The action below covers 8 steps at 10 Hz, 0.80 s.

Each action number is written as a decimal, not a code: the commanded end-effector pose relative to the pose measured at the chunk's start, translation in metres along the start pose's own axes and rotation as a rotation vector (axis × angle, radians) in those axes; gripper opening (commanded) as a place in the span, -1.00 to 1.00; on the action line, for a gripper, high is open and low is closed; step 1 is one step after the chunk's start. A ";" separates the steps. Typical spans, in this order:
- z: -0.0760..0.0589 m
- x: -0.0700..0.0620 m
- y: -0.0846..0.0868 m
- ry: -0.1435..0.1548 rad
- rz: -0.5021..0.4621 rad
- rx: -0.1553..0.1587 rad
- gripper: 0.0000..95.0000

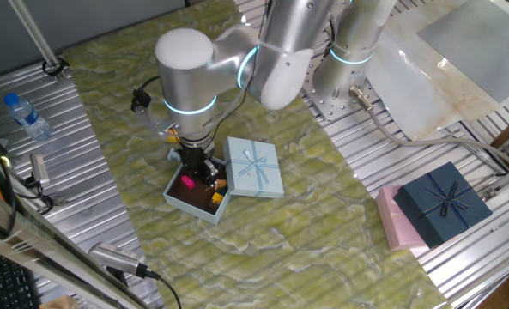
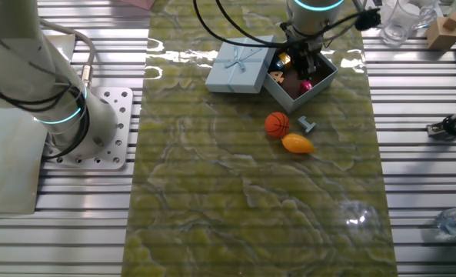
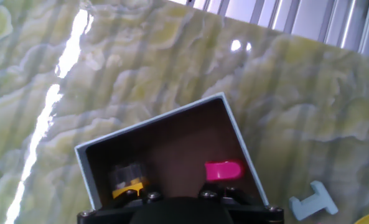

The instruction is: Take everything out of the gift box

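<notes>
**Inside the pale-blue gift box, the hand reaches among the last toys**

Near the far edge of the desk (image 2: 251,192), a green marbled sheet, the gift box (image 2: 322,77) stands open, its dark brown inside showing. The hand (image 2: 302,68) hangs down into it; its fingers are slightly parted. A glossy magenta piece (image 3: 223,170) and a small yellow-and-black bit (image 3: 128,180) lie on the box floor. The ribboned cardboard lid (image 2: 237,65) rests touching the box. On the desk beside the box lie a round orange basketball (image 2: 277,124), a smooth mango-like fruit (image 2: 297,143) and a light-blue T-shaped piece (image 2: 307,123).
</notes>
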State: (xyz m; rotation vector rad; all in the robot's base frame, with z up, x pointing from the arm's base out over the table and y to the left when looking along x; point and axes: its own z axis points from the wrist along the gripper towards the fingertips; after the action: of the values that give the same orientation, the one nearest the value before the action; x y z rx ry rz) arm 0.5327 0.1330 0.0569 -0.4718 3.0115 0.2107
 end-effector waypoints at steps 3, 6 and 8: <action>0.000 -0.001 -0.001 0.012 0.035 0.019 -0.60; 0.000 -0.001 -0.001 0.001 0.006 0.067 -0.60; 0.001 -0.002 -0.002 0.002 -0.002 0.096 -0.60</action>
State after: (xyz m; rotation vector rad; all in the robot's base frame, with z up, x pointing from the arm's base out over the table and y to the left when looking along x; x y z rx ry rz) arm 0.5345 0.1330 0.0547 -0.4672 3.0069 0.0711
